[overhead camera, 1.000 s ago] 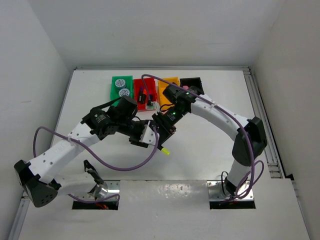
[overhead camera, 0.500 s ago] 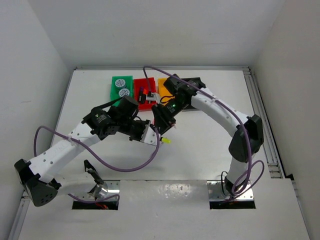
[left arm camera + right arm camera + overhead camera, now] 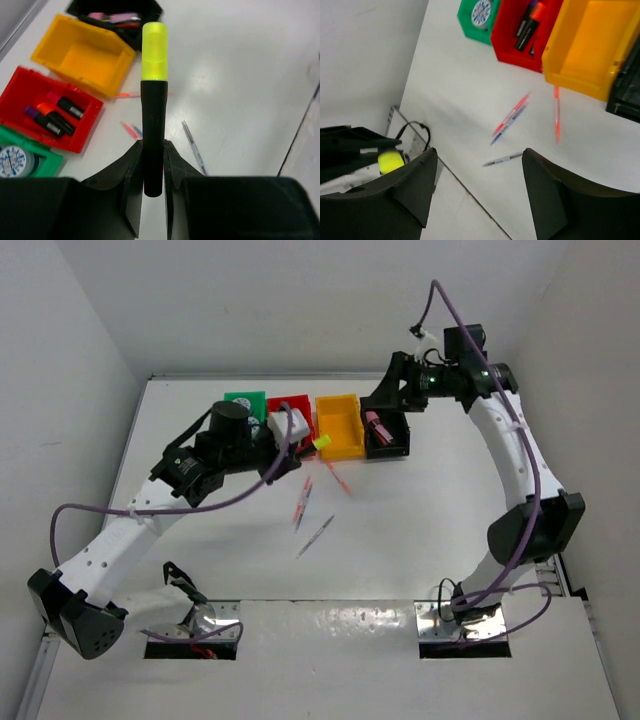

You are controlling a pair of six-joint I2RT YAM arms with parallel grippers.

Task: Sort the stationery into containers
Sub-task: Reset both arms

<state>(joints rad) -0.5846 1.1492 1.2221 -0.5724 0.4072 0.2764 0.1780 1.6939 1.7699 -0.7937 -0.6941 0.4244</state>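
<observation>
Left gripper point(image 3: 152, 157) was clamped on the yellow-capped highlighter point(image 3: 153, 115), cap forward, close by the red bin point(image 3: 20, 95) — presumably because the other highlighters point(image 3: 52, 117) lay there. Right gripper point(image 3: 479, 186) hung by the far black bin point(image 3: 390, 455), jaws wide, empty — pens point(image 3: 315, 536) loose on the table

Green bin point(image 3: 46, 164) cut off at edge

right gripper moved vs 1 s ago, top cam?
Yes. The right gripper went toward the far wall and to the right: from in front of the red bin to over the black bin.
</observation>
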